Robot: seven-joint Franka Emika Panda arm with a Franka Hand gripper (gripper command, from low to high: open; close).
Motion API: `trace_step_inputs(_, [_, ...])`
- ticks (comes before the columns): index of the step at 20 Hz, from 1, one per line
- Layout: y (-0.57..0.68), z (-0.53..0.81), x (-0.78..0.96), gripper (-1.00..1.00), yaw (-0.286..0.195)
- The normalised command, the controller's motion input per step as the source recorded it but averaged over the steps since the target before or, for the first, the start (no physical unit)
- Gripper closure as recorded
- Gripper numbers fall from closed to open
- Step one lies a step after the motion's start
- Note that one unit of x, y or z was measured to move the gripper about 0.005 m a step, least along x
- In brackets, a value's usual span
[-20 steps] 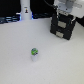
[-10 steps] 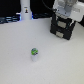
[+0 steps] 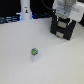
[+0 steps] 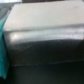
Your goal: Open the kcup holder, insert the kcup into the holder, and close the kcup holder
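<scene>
The kcup holder point(image 3: 62, 30) is a black boxy unit at the exterior view's upper right, on the white table. My gripper point(image 3: 64, 18) hangs right over its top front; the fingertips are lost against the black box, so I cannot tell how the jaws stand. The kcup point(image 3: 34, 52), a tiny white pod with a green top, stands alone on the table well to the exterior view's left of the holder. The wrist view is blurred and filled by the holder's grey-black top surface point(image 4: 45, 35); no fingers show there.
A tall white bottle-like object point(image 3: 25, 10) stands at the back towards the exterior view's left, before dark clutter. A teal strip point(image 4: 3, 50) shows at one edge of the wrist view. The white table point(image 3: 30, 70) spreads around the kcup.
The arm has shifted slightly over the holder. The kcup has not moved.
</scene>
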Motion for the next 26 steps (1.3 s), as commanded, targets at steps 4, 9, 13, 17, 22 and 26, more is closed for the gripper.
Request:
trace_step_inputs(4, [-0.09,0.07,0.54,1.0,-0.041])
trace_step_inputs(9, [-0.06,0.02,0.38,1.0,-0.038])
trace_step_inputs(13, [-0.06,0.01,0.24,1.0,-0.02])
trace_step_inputs(17, [-0.08,0.06,0.51,1.0,-0.043])
trace_step_inputs(22, [-0.12,0.09,0.43,1.0,-0.031])
trace_step_inputs(26, [-0.37,0.07,0.4,1.0,-0.03])
